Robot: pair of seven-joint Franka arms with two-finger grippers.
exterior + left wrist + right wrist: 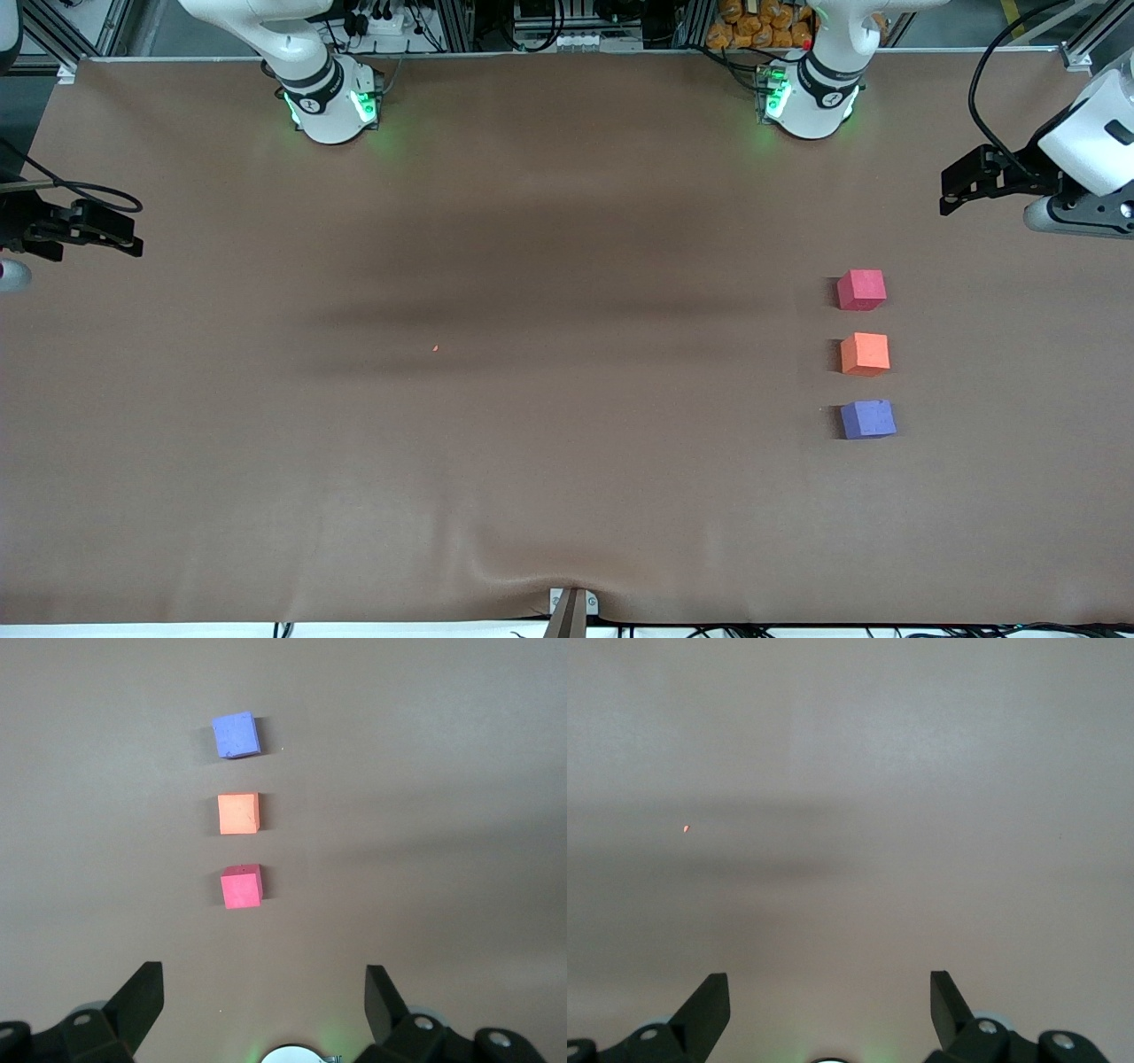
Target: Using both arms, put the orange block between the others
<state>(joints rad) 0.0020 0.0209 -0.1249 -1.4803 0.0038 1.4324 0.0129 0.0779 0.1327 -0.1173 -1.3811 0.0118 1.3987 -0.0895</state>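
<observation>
Three small cubes stand in a row toward the left arm's end of the table. The orange block (865, 354) (238, 812) sits in the middle of the row, with small gaps on both sides. The red-pink cube (861, 289) (241, 886) is farther from the front camera, and the purple-blue cube (868, 419) (236, 734) is nearer. My left gripper (946, 190) (264, 979) hangs open and empty over the table's end, apart from the cubes. Over the right arm's end of the table, my right gripper (133, 237) (830, 983) is open and holds nothing.
A brown cover (532, 461) spreads over the whole table, with a wrinkle and a clamp (571, 607) at its front edge. A tiny orange speck (436, 348) (686, 827) lies mid-table. The arm bases (332, 102) (811, 97) stand along the back edge.
</observation>
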